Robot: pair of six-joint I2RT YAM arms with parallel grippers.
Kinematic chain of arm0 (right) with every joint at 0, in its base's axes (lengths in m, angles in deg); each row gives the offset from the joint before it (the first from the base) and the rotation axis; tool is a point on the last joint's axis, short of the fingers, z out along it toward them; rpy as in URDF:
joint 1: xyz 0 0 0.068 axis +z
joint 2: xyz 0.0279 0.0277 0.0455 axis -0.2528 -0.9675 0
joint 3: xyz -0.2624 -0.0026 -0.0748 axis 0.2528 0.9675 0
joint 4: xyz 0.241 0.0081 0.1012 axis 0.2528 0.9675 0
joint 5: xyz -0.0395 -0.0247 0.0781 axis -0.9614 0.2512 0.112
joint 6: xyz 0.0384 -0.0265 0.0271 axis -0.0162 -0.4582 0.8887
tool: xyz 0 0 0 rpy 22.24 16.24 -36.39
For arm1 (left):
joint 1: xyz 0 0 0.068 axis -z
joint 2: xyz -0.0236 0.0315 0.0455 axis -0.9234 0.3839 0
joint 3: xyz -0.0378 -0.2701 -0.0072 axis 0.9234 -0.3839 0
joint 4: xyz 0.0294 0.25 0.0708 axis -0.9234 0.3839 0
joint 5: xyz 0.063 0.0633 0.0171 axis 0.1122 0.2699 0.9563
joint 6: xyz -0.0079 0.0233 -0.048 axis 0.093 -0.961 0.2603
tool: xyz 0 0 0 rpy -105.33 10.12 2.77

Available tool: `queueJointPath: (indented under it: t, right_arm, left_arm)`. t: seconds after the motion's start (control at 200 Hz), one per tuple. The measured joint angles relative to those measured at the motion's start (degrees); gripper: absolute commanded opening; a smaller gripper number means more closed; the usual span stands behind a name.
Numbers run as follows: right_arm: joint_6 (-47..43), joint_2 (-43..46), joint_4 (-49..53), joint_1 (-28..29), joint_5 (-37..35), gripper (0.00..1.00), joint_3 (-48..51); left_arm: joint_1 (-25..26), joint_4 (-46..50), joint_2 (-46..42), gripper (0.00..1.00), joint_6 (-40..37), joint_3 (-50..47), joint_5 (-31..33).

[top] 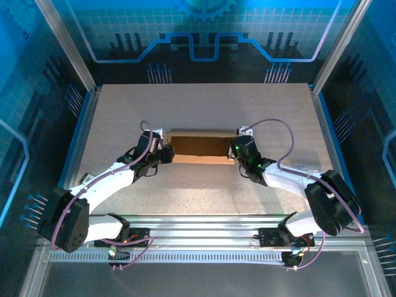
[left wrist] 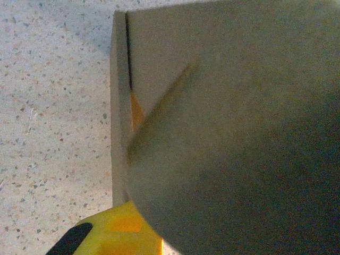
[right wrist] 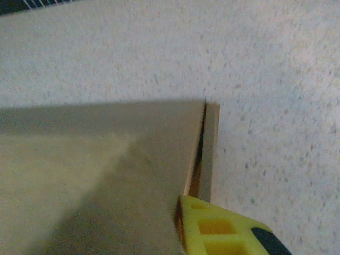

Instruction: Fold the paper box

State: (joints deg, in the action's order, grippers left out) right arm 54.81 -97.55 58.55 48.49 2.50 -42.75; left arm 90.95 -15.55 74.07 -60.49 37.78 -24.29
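One paper box (top: 201,146) of plain brown cardboard lies at the middle of the speckled table (top: 204,105), long side running left to right, just ahead of both arms. From above it reads as a shallow open tray: the far long wall stands upright and pale, and the floor inside is darker brown. The left gripper (top: 166,153) is at the box's left end and the right gripper (top: 236,151) is at its right end, each touching or just beside the short end wall. In the left wrist view the box's end wall (left wrist: 120,106) stands as a narrow upright strip with a dark slit beside it; a large blurred cardboard panel covers the right of that view. One yellow finger (left wrist: 114,234) sits at the foot of the strip, and a sliver of yellow shows through the slit. The second finger is hidden, so I cannot tell whether these jaws are pinching the wall or standing narrowly apart. In the right wrist view the end wall (right wrist: 210,149) stands beside a broad panel, separated by a thin dark gap, with one yellow finger (right wrist: 223,231) against its lower edge. The opposing finger is hidden behind cardboard; this gripper's grip likewise cannot be determined.
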Motion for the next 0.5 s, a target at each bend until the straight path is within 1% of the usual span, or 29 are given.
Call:
queueJointPath:
  t: [0.07,0.205,0.36,0.425,0.455,0.5]
  right_arm:
    - [0.2,0.0,1.4,0.2,1.0,0.23,0.5]
    - [0.3,0.8,3.5,0.5,2.8,0.38,1.1]
    - [-0.7,5.7,5.4,0.7,5.2,0.53,2.2]
    - [-1.4,8.3,6.2,0.7,6.3,0.58,2.7]
    - [-1.9,9.2,6.7,0.7,6.9,0.60,2.9]
    - [-2.6,11.4,7.9,0.7,7.9,0.63,3.2]
  left_arm:
    - [0.0,0.1,0.0,0.16,0.0,-0.3,0.0]
    - [0.2,0.2,-0.1,0.17,0.0,-0.4,-0.2]
    - [0.4,0.2,-0.2,0.17,0.0,-0.4,-0.2]
    - [0.4,0.2,-0.2,0.17,0.0,-0.4,-0.2]
    - [0.4,0.1,-0.3,0.19,0.0,-0.5,-0.2]
    - [0.4,0.2,-0.5,0.24,-0.1,-0.8,-0.2]
